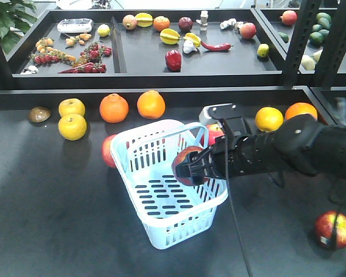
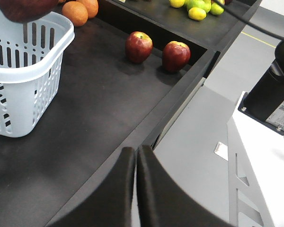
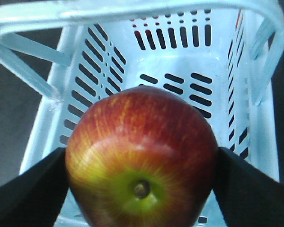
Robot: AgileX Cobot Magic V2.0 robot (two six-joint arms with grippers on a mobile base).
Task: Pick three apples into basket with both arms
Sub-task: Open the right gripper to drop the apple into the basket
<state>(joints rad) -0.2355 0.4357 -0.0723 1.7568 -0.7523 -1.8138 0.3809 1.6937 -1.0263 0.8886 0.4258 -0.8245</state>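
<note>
1. One apple (image 3: 142,142), dark red with a yellow-green patch round its stalk end, is pinched between the two black fingers (image 3: 28,194) of the right claw (image 1: 191,167). We see it hanging over the open basket, clear of the base.
2. One basket (image 1: 161,234), pale blue with slotted sides, stands on the dark worktop (image 1: 46,219) with a hoop handle raised across its top.
3. One left claw (image 2: 136,189) has its fingers pressed together on nothing. It sits over the worktop's outer edge, well apart from the basket.
4. One pair of apples (image 2: 138,46), dark red, lies side by side but not touching, near the worktop's raised rim in the left wrist view.
5. One lone apple (image 1: 333,229), red with yellow patches, lies at the lower right of the front view with a black cable crossing it.
6. One red fruit (image 1: 108,151) lies just beside the basket's far-left wall, half hidden. We think it is an apple but cannot be sure.
7. Two oranges (image 1: 113,108) lie by the back wall beyond the basket.
</note>
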